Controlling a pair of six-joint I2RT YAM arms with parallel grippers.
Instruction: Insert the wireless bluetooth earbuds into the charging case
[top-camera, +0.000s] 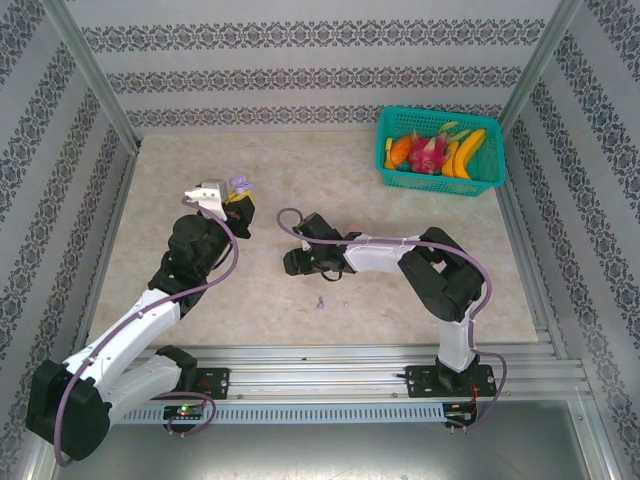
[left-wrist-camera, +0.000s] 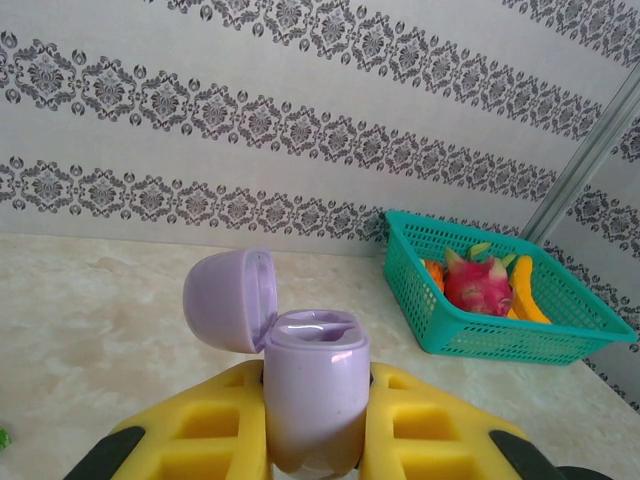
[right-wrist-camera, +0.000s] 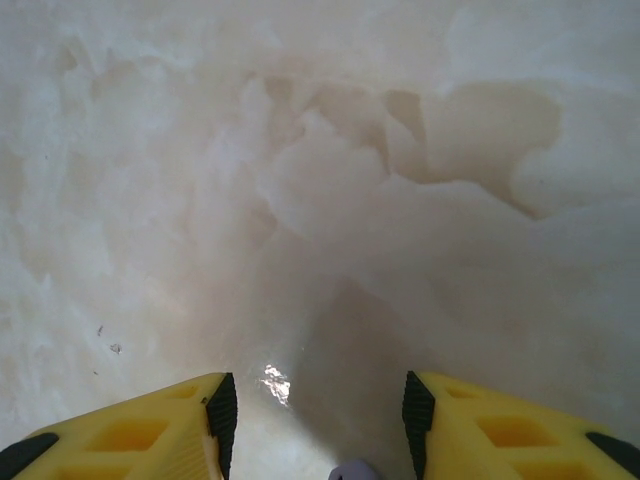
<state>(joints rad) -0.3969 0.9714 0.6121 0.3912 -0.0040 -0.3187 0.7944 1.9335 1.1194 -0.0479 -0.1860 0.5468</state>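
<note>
My left gripper (left-wrist-camera: 316, 440) is shut on the purple charging case (left-wrist-camera: 316, 390), holding it upright above the table between the yellow fingers (left-wrist-camera: 200, 440). Its lid (left-wrist-camera: 232, 298) is hinged open to the left, and two sockets show in its top. In the top view the case (top-camera: 238, 185) sits at the tip of the left gripper (top-camera: 234, 203). My right gripper (right-wrist-camera: 312, 410) hangs open, low over the marble table (right-wrist-camera: 320, 180). A small purple earbud tip (right-wrist-camera: 355, 470) peeks in between its fingers, touching neither pad. One purple earbud (top-camera: 320, 302) lies on the table just in front of the right gripper (top-camera: 293, 262).
A teal basket (top-camera: 486, 168) of toy fruit stands at the back right, and it also appears in the left wrist view (left-wrist-camera: 440, 330). Patterned walls and metal posts enclose the table (top-camera: 330, 170).
</note>
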